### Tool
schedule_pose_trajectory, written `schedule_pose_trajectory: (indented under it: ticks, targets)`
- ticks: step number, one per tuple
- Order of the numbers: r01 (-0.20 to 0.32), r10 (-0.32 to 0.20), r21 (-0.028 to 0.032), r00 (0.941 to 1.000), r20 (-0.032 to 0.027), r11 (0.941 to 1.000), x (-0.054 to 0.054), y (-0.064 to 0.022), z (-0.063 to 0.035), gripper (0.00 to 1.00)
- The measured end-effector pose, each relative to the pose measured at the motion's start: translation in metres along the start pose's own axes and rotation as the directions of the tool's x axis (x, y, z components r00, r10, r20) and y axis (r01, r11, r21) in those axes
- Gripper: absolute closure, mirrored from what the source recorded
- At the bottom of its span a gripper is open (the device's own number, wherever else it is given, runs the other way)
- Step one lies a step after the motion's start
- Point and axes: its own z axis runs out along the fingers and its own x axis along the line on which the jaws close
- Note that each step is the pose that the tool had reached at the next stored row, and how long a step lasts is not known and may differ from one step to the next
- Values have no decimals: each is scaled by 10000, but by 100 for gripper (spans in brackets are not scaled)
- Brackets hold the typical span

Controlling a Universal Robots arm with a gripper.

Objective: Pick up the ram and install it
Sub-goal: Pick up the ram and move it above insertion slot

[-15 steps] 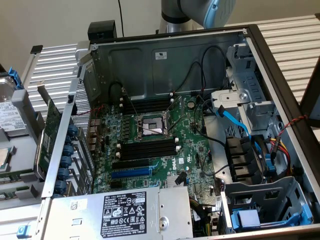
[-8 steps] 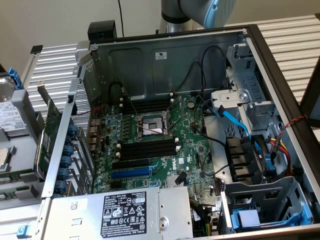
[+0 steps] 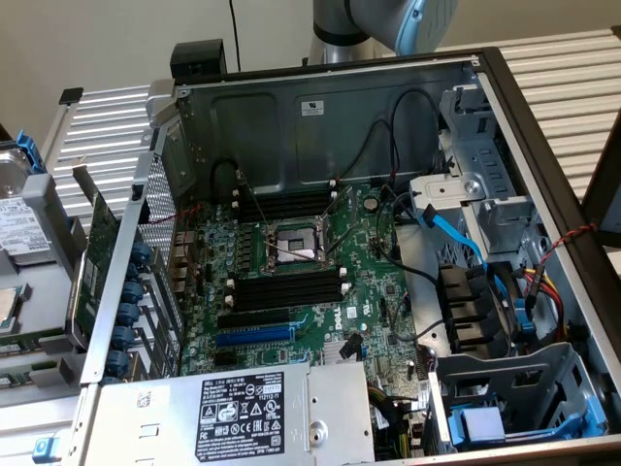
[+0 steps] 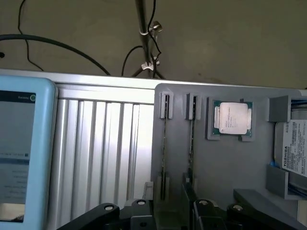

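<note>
I'm working in a robotics lab for computer assembly: an opened PC case [image 3: 330, 116] with its motherboard [image 3: 359, 282] bared lies on a ribbed aluminium bench [image 3: 553, 68], the robot arm [image 3: 388, 19] standing at twelve o'clock. A grey fixture tray [image 4: 230, 163] keeps a processor [image 4: 232, 118] and hard drive [image 4: 293, 143] in moulded pockets.

Inside the open case [image 3: 330, 116], room lies straight above the motherboard [image 3: 378, 291]. From the CPU socket [image 3: 294, 243]: the slots [image 3: 289, 288] at 6 o'clock lie uncovered; black cables [image 3: 390, 146] drape toward 1 o'clock. The drive cage [image 3: 485, 194] walls 3 o'clock, the perforated rear panel [image 3: 160, 233] 9 o'clock, and the power supply [image 3: 262, 408] 6 o'clock beyond. On the grey holder [image 4: 230, 163], the ram [image 4: 164, 143] and a second stick [image 4: 191, 143] stand apart, open gap between.
</note>
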Motion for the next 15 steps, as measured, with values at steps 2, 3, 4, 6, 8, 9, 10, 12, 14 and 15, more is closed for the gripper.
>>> schedule_pose_trajectory:
  ticks: [2,3,4,6,8,9,10,12,14,15]
  targets:
    - [-4,4,-2,10000,-1,10000,2,0,35,64]
    - [-6,6,-3,10000,-1,10000,3,-1,53,64]
    - [-8,8,0,10000,0,10000,3,-1,72,64]
    - [-12,12,0,10000,0,10000,5,-2,109,64]
    - [-15,15,-2,10000,-1,10000,7,-3,145,64]
    - [-15,15,-1,10000,0,10000,8,-3,164,64]
    - [-16,16,0,10000,0,10000,9,-4,183,64]
    - [-18,18,-1,10000,0,10000,10,-4,218,64]
    - [-18,18,-1,10000,0,10000,12,-5,254,64]
    - [-18,18,0,10000,1,10000,13,-6,273,64]
